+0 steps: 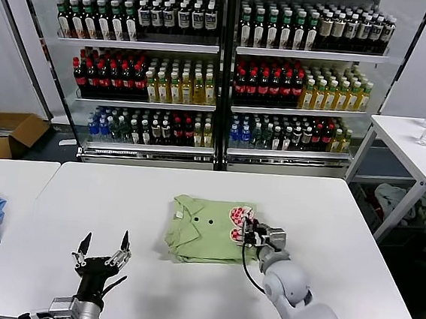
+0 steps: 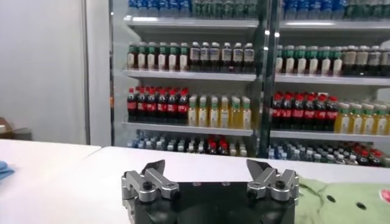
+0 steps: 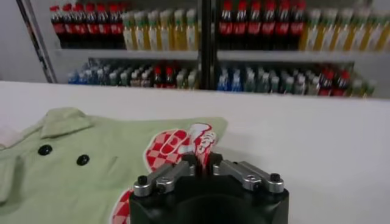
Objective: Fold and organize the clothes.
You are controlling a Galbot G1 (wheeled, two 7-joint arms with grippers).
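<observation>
shirt: folded, mid worktop, collar toward the left
right gripper: fingers clamped on the shirt's red-and-white edge
left gripper: fingers apart, hovering near front edge

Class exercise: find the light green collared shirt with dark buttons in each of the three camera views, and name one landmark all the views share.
Head view: the light green collared shirt lies folded mid-table, the right gripper pinching its edge.
Left wrist view: only a corner shows, beside the open left gripper.
Right wrist view: it fills the foreground.
Shared landmark: the drinks cooler.
</observation>
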